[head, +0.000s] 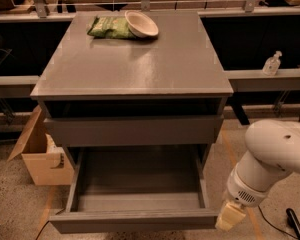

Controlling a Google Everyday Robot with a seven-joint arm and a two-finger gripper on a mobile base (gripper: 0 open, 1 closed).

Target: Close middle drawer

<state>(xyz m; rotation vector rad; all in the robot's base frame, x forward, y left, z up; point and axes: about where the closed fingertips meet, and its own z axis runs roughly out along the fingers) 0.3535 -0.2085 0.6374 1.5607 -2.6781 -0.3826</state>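
A grey cabinet [135, 69] stands in the middle. Its upper drawer front [135, 130] sits almost flush under a dark gap. The drawer below it, the middle drawer [137, 219], is pulled far out and its inside is bare. My white arm [275, 156] comes in from the lower right. My gripper [230, 216], with cream-coloured tips, hangs just off the front right corner of the open drawer, close to its front panel. Any drawer lower down is hidden.
A white bowl [141, 24] and a green bag [110, 28] lie at the back of the cabinet top. A cardboard box [37, 156] stands on the floor at the left. A clear bottle [271, 64] stands on a shelf at the right. A black cable [295, 224] lies on the floor.
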